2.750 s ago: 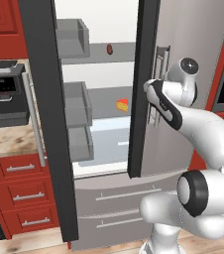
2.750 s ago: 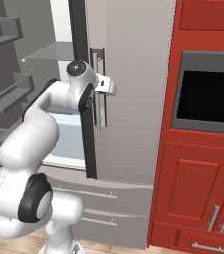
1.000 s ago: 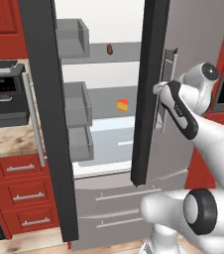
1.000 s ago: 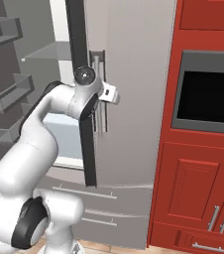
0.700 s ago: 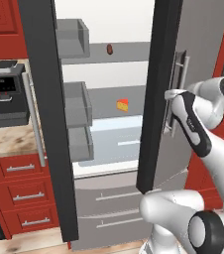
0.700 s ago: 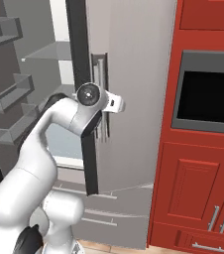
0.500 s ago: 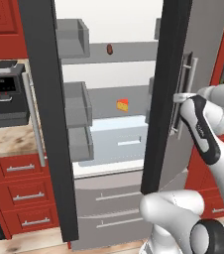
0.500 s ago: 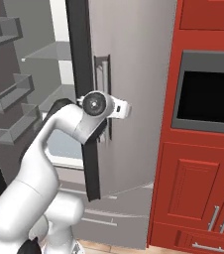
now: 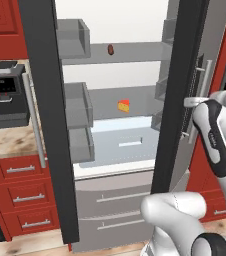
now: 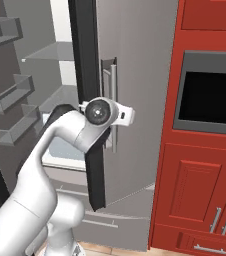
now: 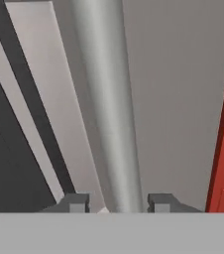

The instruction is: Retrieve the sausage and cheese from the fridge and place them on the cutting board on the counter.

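Observation:
The fridge stands with both doors open. A small dark sausage lies on its upper shelf, and the yellow-orange cheese sits on the shelf below. My gripper is at the right door's vertical bar handle, also seen as the handle. Its two fingertips straddle the bar with a small gap on each side, so it is open and grips nothing. From the left base view my gripper is at the right door's outer face. The cutting board is out of view.
A black coffee machine stands on the counter left of the fridge, over red drawers. Red cabinets with a black oven window rise right of the fridge. The left door's dark edge stands forward.
The right fridge door has swung wider open, and my arm has followed it to the right. My jaws, shut on the handle before, now stand apart from it.

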